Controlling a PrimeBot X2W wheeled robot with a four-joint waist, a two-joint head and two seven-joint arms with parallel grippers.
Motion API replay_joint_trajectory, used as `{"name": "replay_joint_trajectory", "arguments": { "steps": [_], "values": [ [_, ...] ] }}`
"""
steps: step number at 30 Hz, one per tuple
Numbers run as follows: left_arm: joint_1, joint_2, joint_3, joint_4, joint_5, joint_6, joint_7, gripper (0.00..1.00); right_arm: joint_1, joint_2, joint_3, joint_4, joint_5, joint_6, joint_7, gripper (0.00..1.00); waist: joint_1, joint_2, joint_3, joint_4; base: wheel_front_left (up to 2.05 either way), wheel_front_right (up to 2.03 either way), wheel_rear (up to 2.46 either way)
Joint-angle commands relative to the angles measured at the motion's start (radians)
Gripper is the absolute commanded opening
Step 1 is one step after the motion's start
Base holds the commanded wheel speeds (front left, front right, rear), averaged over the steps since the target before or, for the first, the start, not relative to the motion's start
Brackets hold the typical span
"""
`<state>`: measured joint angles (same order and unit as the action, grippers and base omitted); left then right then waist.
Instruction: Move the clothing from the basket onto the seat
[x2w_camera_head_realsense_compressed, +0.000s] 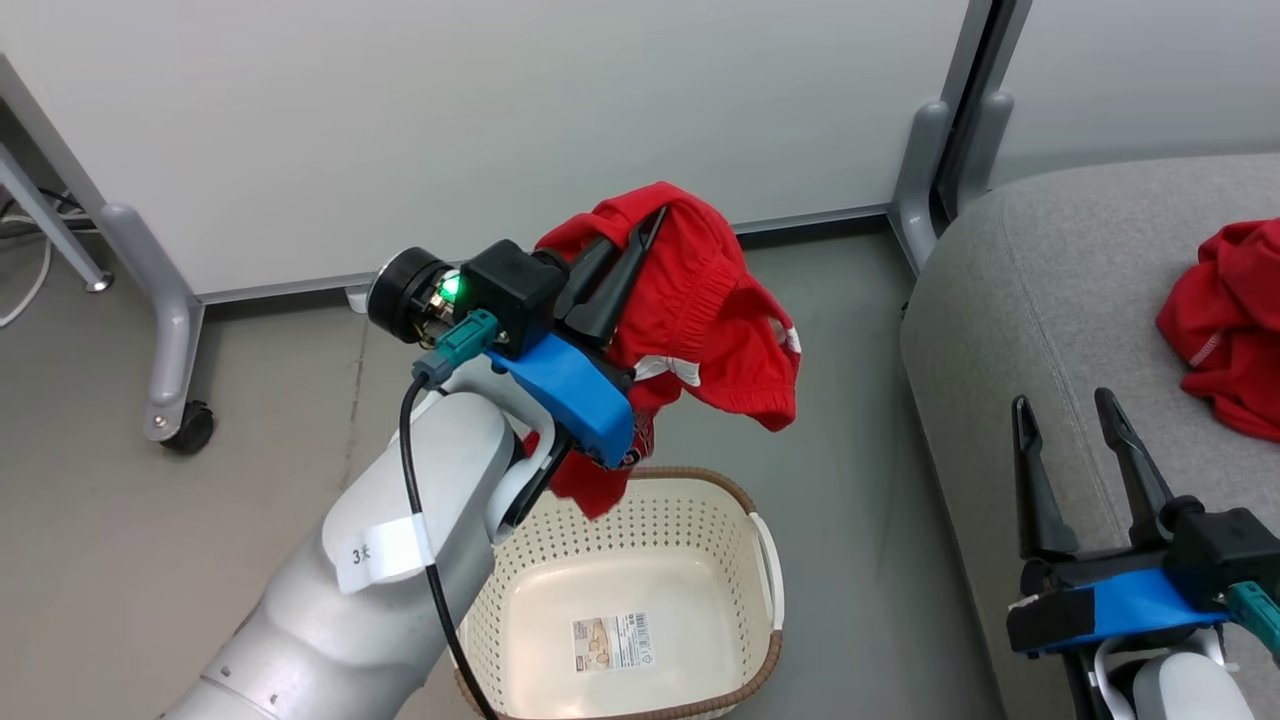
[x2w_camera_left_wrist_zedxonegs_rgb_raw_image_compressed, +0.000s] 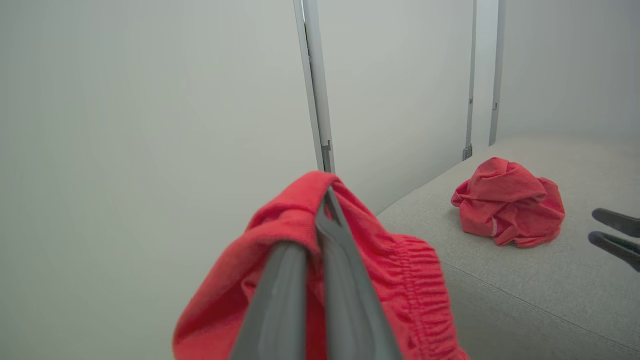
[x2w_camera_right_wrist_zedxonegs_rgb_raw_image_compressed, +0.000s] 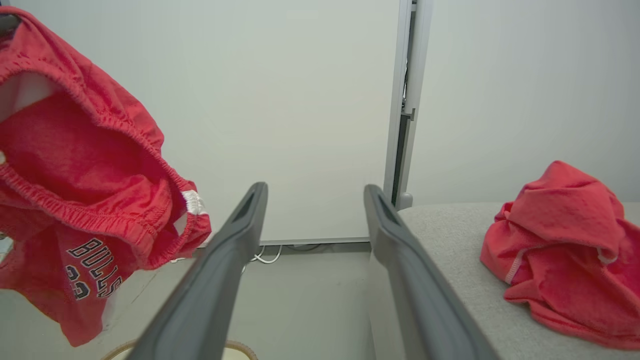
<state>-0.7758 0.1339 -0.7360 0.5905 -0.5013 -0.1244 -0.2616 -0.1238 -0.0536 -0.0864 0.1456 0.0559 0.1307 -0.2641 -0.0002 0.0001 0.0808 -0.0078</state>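
Upper centre, left gripper (x2w_camera_head_realsense_compressed: 640, 235): clamping soft, elastic-gathered red garment (x2w_camera_head_realsense_compressed: 720, 300).
Lower right, right gripper (x2w_camera_head_realsense_compressed: 1062, 402): long dark jaws wide, empty.

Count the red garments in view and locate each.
2. The first garment hangs from the shut left pincer above the basket; the second garment lies crumpled on the seat. The arm hides part of the basket.

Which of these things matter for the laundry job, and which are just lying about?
In the job: left pincer, red garment it holds, second red garment, basket, grey seat.
Just about: white partition, castor wheel, floor cable.
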Motion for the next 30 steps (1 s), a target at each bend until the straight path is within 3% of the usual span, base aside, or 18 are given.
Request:
{"name": "replay_joint_trajectory", "arguments": {
  "steps": [1,9,23,30],
  "values": [
    [0.008,0.001,-0.005,-0.009,0.004,-0.005,-0.005,0.00,0.014,0.002,0.004,0.000,0.008,0.000,-0.001,1.00,0.0002,-0.0001,-0.007,0.006,0.00,0.00,0.00],
    [0.007,0.007,-0.013,-0.030,0.003,0.006,0.002,0.00,-0.019,-0.007,0.090,-0.012,-0.001,0.000,-0.001,1.00,0.0002,-0.0001,-0.006,0.014,0.00,0.00,0.00],
    [-0.033,-0.012,-0.043,-0.044,0.012,0.008,0.008,0.00,-0.158,-0.026,0.424,0.058,0.020,0.000,-0.001,1.00,0.0002,-0.0001,0.036,0.053,0.00,0.00,0.00],
    [-0.052,-0.028,-0.064,-0.047,0.017,0.006,0.007,0.00,-0.260,-0.017,0.476,0.139,0.018,0.000,-0.001,1.00,0.0002,-0.0001,0.057,0.078,0.00,0.00,0.00]
  ]
}}
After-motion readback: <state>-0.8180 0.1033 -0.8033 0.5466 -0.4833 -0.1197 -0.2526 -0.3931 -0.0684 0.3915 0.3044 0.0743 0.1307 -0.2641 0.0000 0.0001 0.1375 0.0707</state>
